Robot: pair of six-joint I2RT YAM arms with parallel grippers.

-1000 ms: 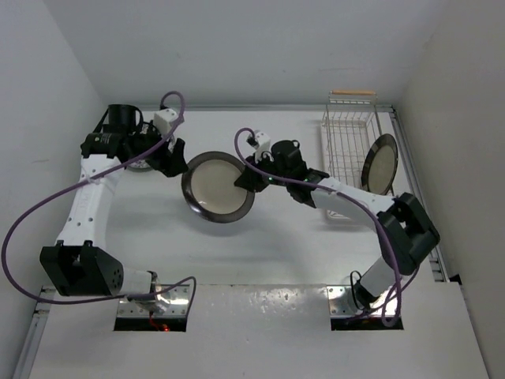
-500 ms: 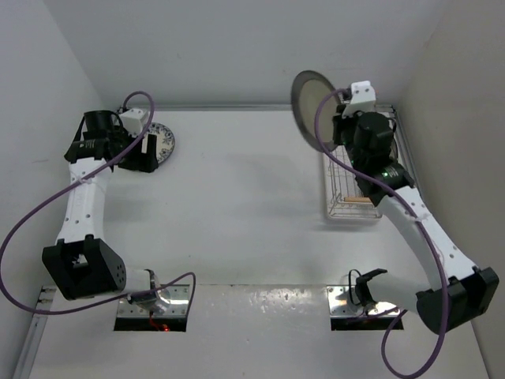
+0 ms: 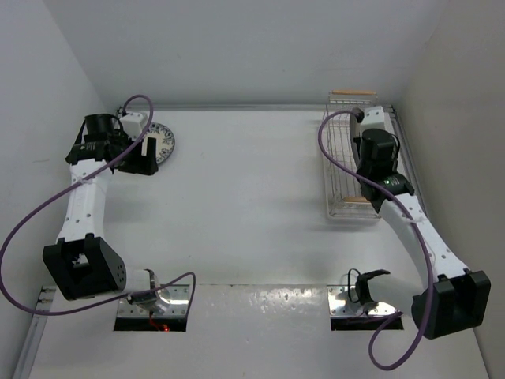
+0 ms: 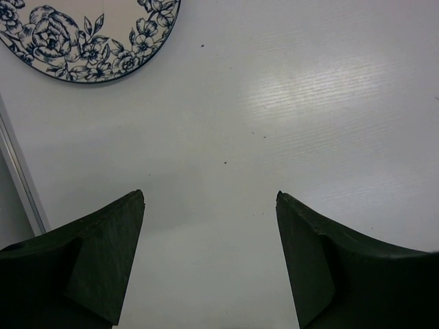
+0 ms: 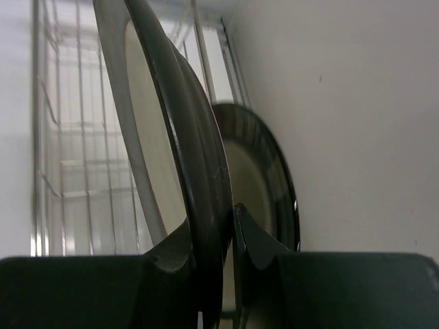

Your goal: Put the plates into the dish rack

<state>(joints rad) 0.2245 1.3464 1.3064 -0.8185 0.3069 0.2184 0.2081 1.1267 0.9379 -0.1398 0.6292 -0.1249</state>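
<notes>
Two grippers, three plates, one rack.

1. Right gripper (image 5: pixel 214 233): narrow, with its fingers pinched on the edge of a dark-rimmed cream plate (image 5: pixel 154 137). The plate is held on edge, tilted slightly, above the wires of the dish rack (image 5: pixel 62 164). From the top camera the arm hides both gripper and plate, and only the rack's two wooden handles (image 3: pixel 353 93) and left side show.

2. Second cream plate (image 5: pixel 254 178): dark rim, standing on edge in the dish rack just behind the held one, on the side next to the wall (image 5: pixel 357 103). Whether the two plates touch cannot be told.

3. Left gripper (image 4: pixel 209 199): fingers spread wide, holding nothing, over bare table (image 4: pixel 309 103) well apart from the dish rack, at the opposite side of the table.

4. Blue floral plate (image 4: pixel 89 41): lying flat on the table just beyond the left gripper, far from the dish rack and not yet loaded.

Step in hand, as judged: seating the held plate in the rack.

Handling notes:
- Lower it straight down, keeping it parallel to the second plate so the rims do not knock.
- Let the bottom edge settle between the wires before the fingers part.
- Release slowly, since a plate left leaning may tip onto its neighbour.
- Withdraw upward, clear of both rims.
</notes>
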